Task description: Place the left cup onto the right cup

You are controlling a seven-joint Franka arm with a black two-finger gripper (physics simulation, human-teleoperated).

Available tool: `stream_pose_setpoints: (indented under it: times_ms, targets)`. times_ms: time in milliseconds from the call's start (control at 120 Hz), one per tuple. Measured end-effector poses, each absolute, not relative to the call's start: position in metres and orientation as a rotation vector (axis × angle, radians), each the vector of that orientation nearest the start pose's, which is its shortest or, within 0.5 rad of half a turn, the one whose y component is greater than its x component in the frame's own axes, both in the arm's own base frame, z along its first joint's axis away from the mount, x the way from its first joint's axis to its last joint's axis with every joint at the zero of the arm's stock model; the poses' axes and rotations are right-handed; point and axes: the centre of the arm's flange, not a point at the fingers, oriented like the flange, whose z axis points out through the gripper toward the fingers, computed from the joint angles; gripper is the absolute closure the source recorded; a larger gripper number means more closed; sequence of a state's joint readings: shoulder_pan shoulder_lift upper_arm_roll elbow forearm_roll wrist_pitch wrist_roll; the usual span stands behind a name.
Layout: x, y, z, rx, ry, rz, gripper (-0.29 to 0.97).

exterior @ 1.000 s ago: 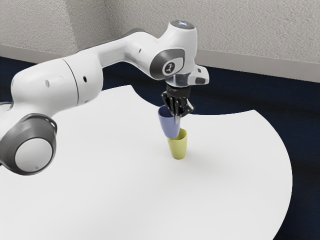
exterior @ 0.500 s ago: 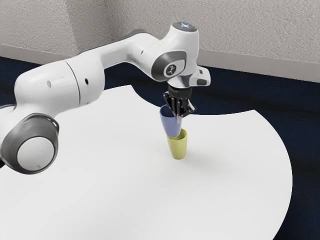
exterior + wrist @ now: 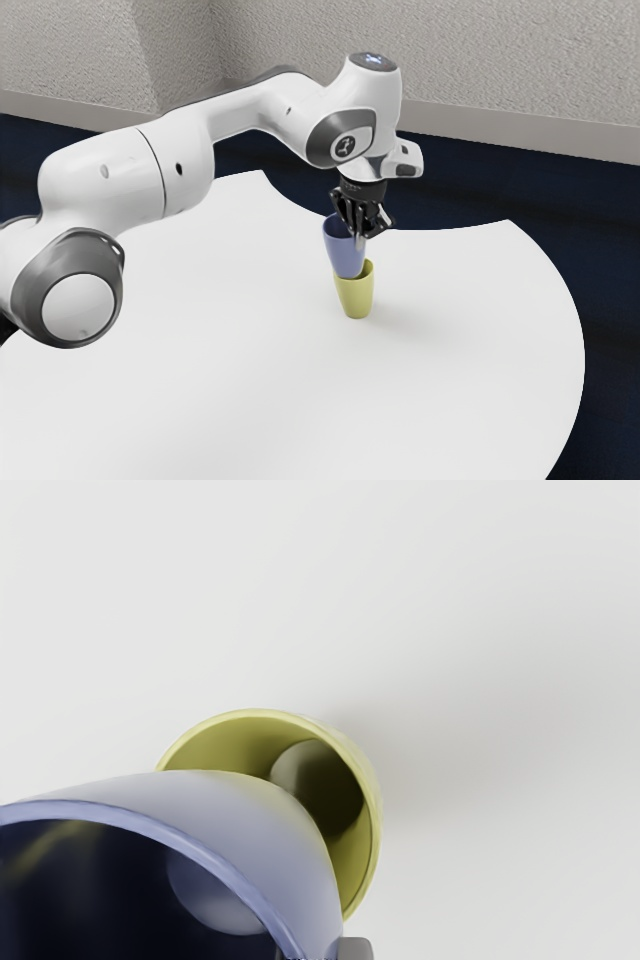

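Two cups stacked near the middle of the white table (image 3: 200,400): blue cup (image 3: 342,256), leaning toward the exterior view's left, base sunk in the upright yellow cup (image 3: 357,296), its rim pinched between the jaws of the gripper (image 3: 360,231).

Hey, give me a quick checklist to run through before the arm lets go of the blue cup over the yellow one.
1. Jaws pinching the blue cup at its rim: ok.
2. Blue cup's lower end at the mouth of the yellow cup: ok.
3. Blue cup upright: not ok, it leans toward the exterior view's left.
4. Yellow cup standing upright on the table: ok.
5. Blue cup seated all the way down: cannot tell.
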State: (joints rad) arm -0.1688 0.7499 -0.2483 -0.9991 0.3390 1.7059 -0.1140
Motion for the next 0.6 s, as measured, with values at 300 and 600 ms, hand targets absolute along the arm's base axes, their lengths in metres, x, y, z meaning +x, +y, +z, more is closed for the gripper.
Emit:
stream_pose_setpoints:
  times_ms: [300, 600]
  targets:
    - [0.723, -0.214, 0.412, -2.944, 0.432, -0.013, 0.78]
    - [0.725, -0.214, 0.407, -2.948, 0.434, -0.011, 0.74]
